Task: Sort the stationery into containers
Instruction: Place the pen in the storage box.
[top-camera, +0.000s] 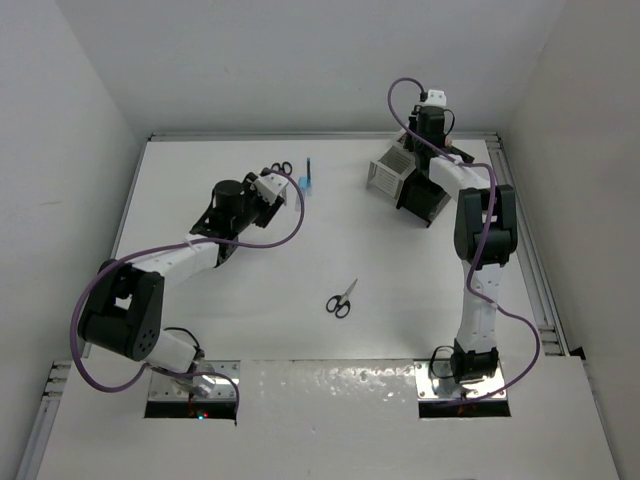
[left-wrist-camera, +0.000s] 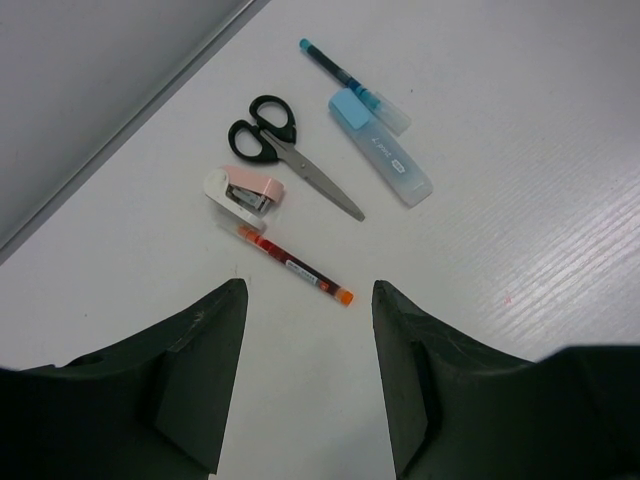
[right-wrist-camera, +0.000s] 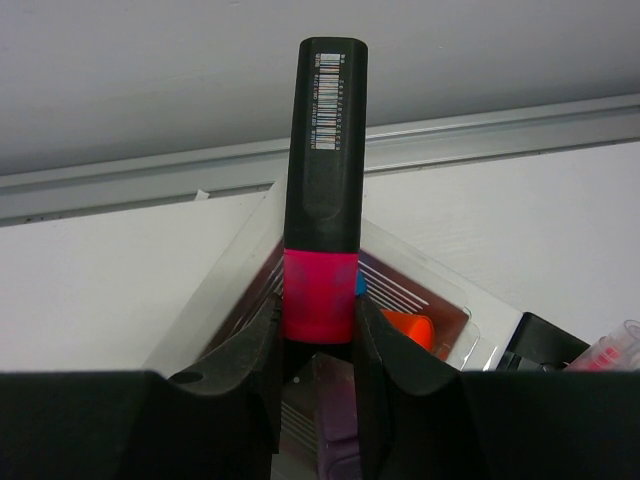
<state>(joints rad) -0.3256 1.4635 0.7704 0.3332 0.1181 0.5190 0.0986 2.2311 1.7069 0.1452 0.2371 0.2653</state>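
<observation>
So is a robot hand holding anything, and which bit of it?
The right gripper pinches a black-bodied marker by its pink end; the left gripper holds nothing.

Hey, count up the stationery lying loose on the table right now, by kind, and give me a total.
Scissors: 2
Pens: 2, a teal pen and a red pen
Highlighters: 1, the blue highlighter
Staplers: 1, the small pink and white stapler
Total: 6
Not counted: the pink marker held in the right gripper.
</observation>
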